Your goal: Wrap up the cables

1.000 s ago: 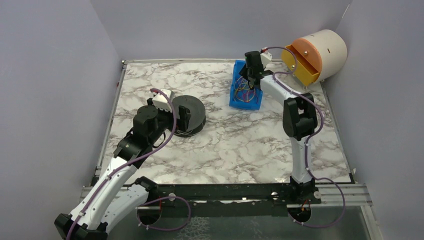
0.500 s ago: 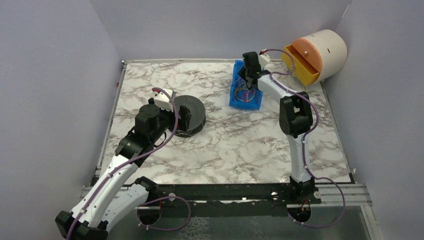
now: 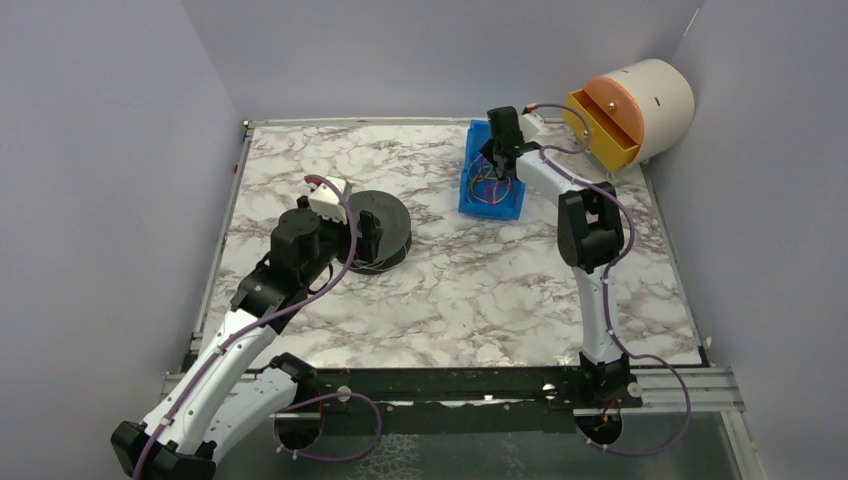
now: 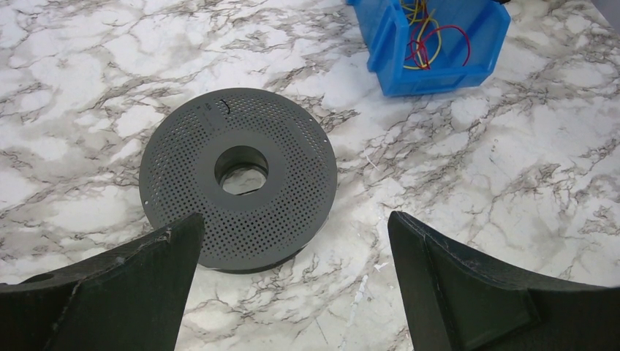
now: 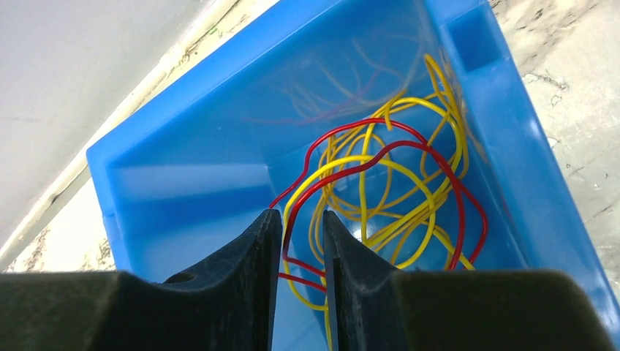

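The cables (image 5: 365,124) are thin red and yellow wires in a loose tangle inside a blue bin (image 5: 183,183). They also show in the top view (image 3: 487,180) and the left wrist view (image 4: 431,47). My right gripper (image 5: 302,213) is down in the bin, at its back right in the top view (image 3: 497,165). Its jaws stand a narrow gap apart with a red wire running between them. A grey perforated spool (image 4: 237,179) lies flat on the marble table. My left gripper (image 4: 292,219) hovers wide open and empty just on the near side of the spool (image 3: 378,228).
The blue bin (image 3: 492,205) stands at the back middle of the table. A cream cylinder with an orange face and an open yellow drawer (image 3: 630,110) sits at the back right corner. Grey walls close in the left, back and right sides.
My right arm has shifted slightly left and settled into the blue bin. My left arm and the spool have not moved.
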